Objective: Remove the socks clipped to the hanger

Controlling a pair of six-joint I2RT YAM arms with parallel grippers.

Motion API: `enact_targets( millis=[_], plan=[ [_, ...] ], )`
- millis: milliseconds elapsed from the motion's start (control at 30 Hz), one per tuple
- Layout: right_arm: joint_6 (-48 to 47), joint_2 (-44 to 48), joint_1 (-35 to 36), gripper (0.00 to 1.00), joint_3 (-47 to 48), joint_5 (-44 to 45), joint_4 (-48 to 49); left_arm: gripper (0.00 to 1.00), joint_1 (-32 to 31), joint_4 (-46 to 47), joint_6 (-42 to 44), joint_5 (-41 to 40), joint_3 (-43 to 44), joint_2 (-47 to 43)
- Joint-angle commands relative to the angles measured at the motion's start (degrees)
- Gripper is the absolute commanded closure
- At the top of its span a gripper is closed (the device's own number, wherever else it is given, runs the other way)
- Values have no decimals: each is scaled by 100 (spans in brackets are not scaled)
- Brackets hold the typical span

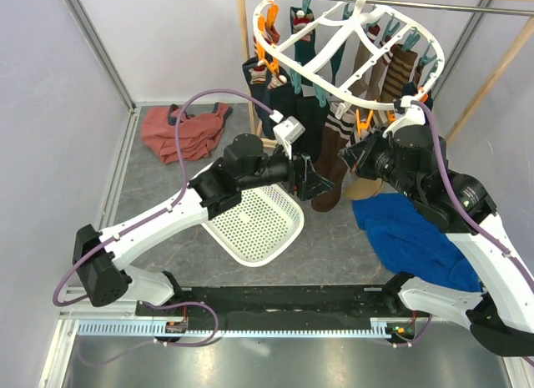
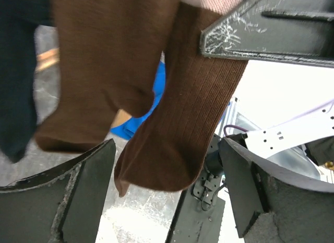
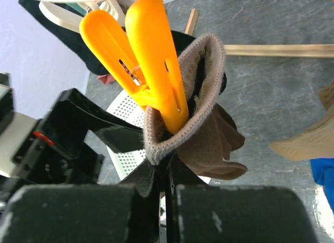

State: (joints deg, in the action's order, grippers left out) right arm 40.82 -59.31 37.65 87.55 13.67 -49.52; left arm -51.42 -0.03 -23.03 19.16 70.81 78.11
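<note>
The hanger (image 1: pixel 288 71) hung high at the back, its socks (image 1: pixel 332 158) dangling, so I reached up beneath. My left gripper (image 2: pixel 167 188) stood spread around a brown sock (image 2: pixel 177 123), likely to steady it. My right gripper (image 3: pixel 165 172) pinched a cuff (image 3: pixel 204 110) under its orange clip (image 3: pixel 156 60), probably to tug it free.

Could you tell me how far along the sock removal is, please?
Done: little; no sock seems to lie on the table. In hand: the right gripper is shut on the cuff of a brown sock, just under its orange clip; the left gripper stands open around a hanging brown toe. Left: many socks hang clipped to the hanger.
</note>
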Motion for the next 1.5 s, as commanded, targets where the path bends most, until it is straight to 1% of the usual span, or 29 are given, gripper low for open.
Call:
enact_targets(
  millis=[0,33,100,133,200,233,267,300,400,533,567,600,667,700,733,933,1067,1300,1467],
  plan=[
    [181,33,-3,100,-10,-224,320,16,-158,258,246,53,170,152],
    [198,33,-3,100,-1,-242,329,32,-167,258,237,27,188,196],
    [251,34,-3,100,8,-260,329,46,-210,241,176,18,223,223],
    [260,33,-3,100,17,-268,329,58,-219,241,150,0,249,223],
    [321,33,-12,99,52,-303,337,69,-254,241,105,-44,267,223],
    [339,25,-3,96,87,-321,329,88,-255,232,105,-18,285,249],
    [357,7,-3,93,113,-356,329,98,-255,197,105,-9,302,266],
    [383,-2,-3,82,139,-356,303,98,-246,179,97,-9,311,258],
    [418,-81,-12,63,376,-182,22,98,-255,127,62,-26,276,214],
    [304,-265,-3,50,1078,223,-602,98,-246,38,53,-140,162,117],
    [304,-335,-12,47,1202,328,-899,98,-255,38,53,-158,136,100],
    [321,-353,-3,42,1325,442,-1041,98,-255,38,44,-167,109,82],
    [313,-388,-3,38,1642,759,-1374,98,-255,38,44,-184,56,47],
    [304,-397,-3,34,1738,873,-1472,98,-255,38,35,-193,47,21],
    [287,-423,-3,33,1957,1057,-1543,98,-255,-109,44,-211,56,12],
    [119,-819,-3,28,2819,1691,-2131,98,-255,-216,-26,-290,74,-41],
    [93,-1056,-12,27,3040,1998,-2115,98,-255,-234,-105,-255,100,-76],
    [-144,-1381,-3,28,3444,2034,-1948,98,-298,-260,-123,-333,109,-76],
    [-153,-1522,-3,30,3488,2052,-1965,98,-526,-313,-18,-694,135,-102]
  ],
)
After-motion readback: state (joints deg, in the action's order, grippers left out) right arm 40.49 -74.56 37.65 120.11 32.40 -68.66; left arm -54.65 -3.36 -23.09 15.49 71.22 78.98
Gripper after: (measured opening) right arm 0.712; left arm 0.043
